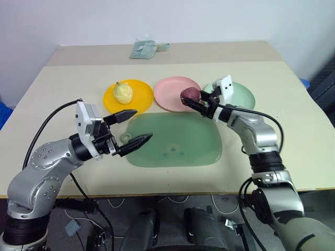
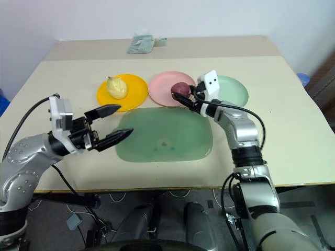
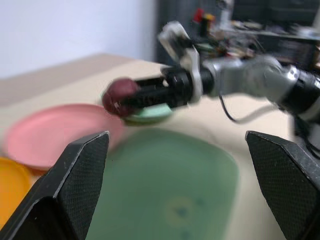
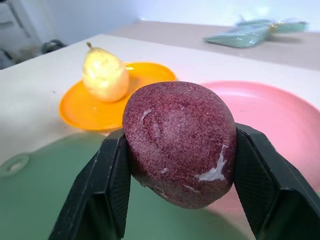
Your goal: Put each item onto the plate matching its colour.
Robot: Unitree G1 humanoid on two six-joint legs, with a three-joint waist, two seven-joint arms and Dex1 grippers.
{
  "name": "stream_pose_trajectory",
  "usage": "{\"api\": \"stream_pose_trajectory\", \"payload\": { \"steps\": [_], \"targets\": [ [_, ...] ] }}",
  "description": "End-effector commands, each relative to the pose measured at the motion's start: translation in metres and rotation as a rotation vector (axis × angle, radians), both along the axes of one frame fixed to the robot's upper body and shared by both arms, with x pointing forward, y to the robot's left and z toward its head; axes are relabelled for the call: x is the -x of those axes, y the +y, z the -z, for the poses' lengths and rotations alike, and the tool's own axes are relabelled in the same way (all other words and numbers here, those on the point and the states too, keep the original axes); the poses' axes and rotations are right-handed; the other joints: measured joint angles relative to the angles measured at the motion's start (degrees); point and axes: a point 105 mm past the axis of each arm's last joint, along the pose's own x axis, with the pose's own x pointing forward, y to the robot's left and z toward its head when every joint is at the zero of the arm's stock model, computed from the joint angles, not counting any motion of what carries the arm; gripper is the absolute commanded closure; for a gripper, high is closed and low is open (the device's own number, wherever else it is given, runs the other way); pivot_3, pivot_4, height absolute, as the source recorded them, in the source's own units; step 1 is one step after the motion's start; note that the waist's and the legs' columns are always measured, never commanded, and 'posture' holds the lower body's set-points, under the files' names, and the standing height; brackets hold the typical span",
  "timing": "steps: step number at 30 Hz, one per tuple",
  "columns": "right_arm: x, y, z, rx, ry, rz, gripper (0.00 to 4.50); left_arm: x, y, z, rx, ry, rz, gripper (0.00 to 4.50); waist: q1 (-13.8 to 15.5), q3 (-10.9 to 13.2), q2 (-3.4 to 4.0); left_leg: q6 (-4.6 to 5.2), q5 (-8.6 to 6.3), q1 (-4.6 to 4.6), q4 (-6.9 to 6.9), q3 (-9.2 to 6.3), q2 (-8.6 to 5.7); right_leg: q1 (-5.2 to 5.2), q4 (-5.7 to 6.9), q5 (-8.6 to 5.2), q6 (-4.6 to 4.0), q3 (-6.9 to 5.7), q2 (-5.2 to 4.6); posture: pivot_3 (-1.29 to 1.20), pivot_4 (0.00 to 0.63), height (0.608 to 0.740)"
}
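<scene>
1. Right gripper point(image 1: 194, 100): clamped on the maroon item point(image 4: 179, 142), one finger on each flank, item carried clear of the surface point(image 1: 47, 104).
2. Key relation: the maroon item is held at the near right edge of the pink plate point(image 1: 172, 91), just over its rim; the plate centre lies further on, toward the robot's left and away. A short carry that way is judged to be what a release needs.
3. Pink plate is bare, so no blocker is seen there.
4. Left gripper point(image 1: 135, 127): jaws wide, nothing held, hovering over the near left corner of the green mat point(image 1: 178, 141). Pink plate is nearer the right arm.
5. Pale yellow item point(image 1: 123, 92) is already seated on the yellow plate point(image 1: 141, 89).
6. Mint plate point(image 1: 243, 94) lies behind the right wrist, partly hidden.
</scene>
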Motion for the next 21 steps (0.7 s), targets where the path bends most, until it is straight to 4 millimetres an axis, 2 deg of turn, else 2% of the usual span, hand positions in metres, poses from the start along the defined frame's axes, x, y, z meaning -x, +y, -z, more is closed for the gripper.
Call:
{"api": "stream_pose_trajectory", "payload": {
  "steps": [1,2,6,7,10,16,19,21],
  "targets": [
    [-0.016,0.010,-0.007,0.020,-0.067,0.014,2.23,-0.005,0.004,-0.013,0.038,-0.040,-0.068,0.00,-0.1,0.0,0.00,0.00,0.00,0.00,0.00,0.00,0.00,0.00,0.00,0.00,0.00,0.00,0.00,0.00,0.150,0.740],
    [-0.019,0.012,-0.006,0.023,-0.067,0.013,2.23,-0.005,0.004,-0.014,0.044,-0.042,-0.077,0.00,-0.2,0.0,0.00,-0.01,0.01,0.00,-0.02,0.00,0.00,-0.03,0.01,0.00,0.00,0.01,0.00,0.00,0.150,0.740],
    [-0.033,0.017,0.001,0.045,-0.062,0.074,0.35,-0.001,0.002,-0.016,0.047,-0.050,-0.093,0.00,-0.3,0.0,0.00,-0.04,0.02,0.00,-0.03,0.00,0.00,-0.04,0.03,0.00,-0.01,0.02,0.02,0.00,0.150,0.740],
    [-0.036,0.017,0.001,0.048,-0.069,0.094,0.11,0.001,0.002,-0.017,0.047,-0.051,-0.098,0.00,-0.4,0.0,0.01,-0.05,0.03,0.00,-0.03,0.00,0.00,-0.04,0.03,0.00,-0.01,0.02,0.02,0.00,0.150,0.740],
    [-0.040,0.016,-0.001,0.057,-0.099,0.131,0.11,0.003,0.003,-0.017,0.045,-0.051,-0.112,0.00,-0.3,0.0,0.01,-0.06,0.03,0.00,-0.06,-0.01,0.00,-0.05,0.03,0.00,-0.01,0.02,0.02,0.00,0.150,0.740],
    [-0.035,-0.001,-0.028,-0.011,-0.199,0.116,0.11,0.003,0.009,-0.001,-0.019,-0.034,-0.186,0.00,-0.3,0.0,0.03,-0.07,0.04,0.01,-0.05,-0.01,0.00,-0.05,0.04,0.00,-0.02,0.02,0.04,0.00,0.150,0.740],
    [-0.017,-0.015,-0.034,-0.010,-0.229,0.064,0.11,-0.002,0.013,0.006,-0.048,-0.041,-0.250,0.00,0.2,0.0,0.03,-0.06,0.03,0.00,-0.04,-0.03,0.00,-0.03,0.04,0.00,-0.02,0.01,0.03,0.00,0.150,0.740],
    [0.007,-0.029,-0.031,0.019,-0.245,0.034,0.11,-0.005,0.015,0.011,-0.063,-0.043,-0.261,0.00,0.4,0.0,0.01,-0.05,0.02,0.00,-0.04,-0.05,0.00,-0.01,0.00,0.00,-0.01,0.00,0.02,0.00,0.150,0.740]
  ]
}}
